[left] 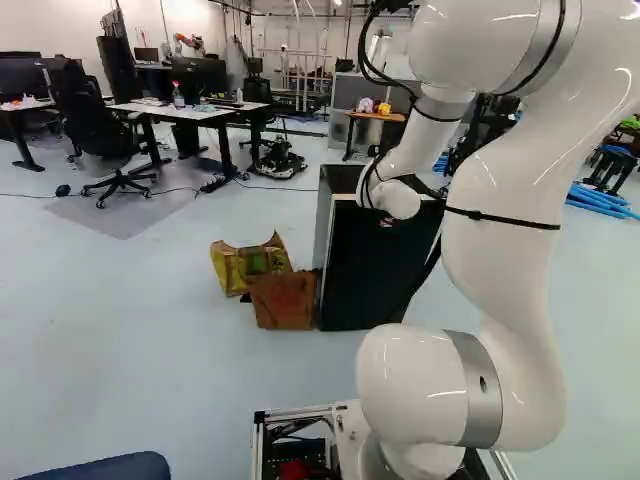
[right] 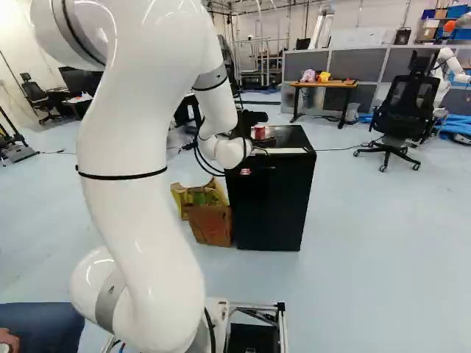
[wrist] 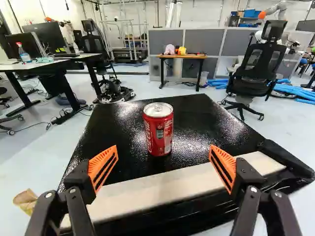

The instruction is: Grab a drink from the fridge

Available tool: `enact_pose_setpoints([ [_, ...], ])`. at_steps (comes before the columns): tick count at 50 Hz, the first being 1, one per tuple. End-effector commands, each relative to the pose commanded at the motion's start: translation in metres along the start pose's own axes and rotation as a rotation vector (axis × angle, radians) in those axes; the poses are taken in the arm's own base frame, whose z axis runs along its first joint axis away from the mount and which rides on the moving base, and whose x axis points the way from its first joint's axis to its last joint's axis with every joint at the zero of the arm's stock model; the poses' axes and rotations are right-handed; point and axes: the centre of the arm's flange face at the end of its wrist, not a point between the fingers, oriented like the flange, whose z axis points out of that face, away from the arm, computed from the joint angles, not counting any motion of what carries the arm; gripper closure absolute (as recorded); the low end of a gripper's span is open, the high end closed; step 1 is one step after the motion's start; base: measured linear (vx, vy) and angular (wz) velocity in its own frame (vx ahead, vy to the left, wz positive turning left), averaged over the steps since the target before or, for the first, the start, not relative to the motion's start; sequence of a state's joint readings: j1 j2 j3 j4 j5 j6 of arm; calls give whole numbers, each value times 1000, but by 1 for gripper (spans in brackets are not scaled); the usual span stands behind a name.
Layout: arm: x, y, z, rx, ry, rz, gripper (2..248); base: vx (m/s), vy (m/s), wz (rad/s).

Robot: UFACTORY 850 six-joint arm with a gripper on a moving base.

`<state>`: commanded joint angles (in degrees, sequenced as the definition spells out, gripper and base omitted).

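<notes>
Since the red soda can (wrist: 158, 130) stands upright atop the black mini fridge (right: 268, 206), tool (wrist: 163, 146) is at the top's near edge, spread wide, gripping nothing, presumably lined up so a level push forward would bring the can into its grasp.

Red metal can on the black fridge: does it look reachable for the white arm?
Probably yes: the black gripper with orange pads stands open, wider than the can, which is upright ahead of it on the fridge, with nothing visible between them.
</notes>
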<state>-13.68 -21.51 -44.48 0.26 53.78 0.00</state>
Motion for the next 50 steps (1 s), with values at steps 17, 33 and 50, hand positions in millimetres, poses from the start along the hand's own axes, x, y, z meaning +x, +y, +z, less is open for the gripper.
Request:
enact_pose_setpoints([
  [17, 2, -3, 17, 6, 10, -1, 3, 0, 0, 0],
  [33, 4, -6, 34, 11, 19, -2, 3, 0, 0, 0],
  [50, 5, -9, 50, 6, 30, 4, 3, 0, 0, 0],
])
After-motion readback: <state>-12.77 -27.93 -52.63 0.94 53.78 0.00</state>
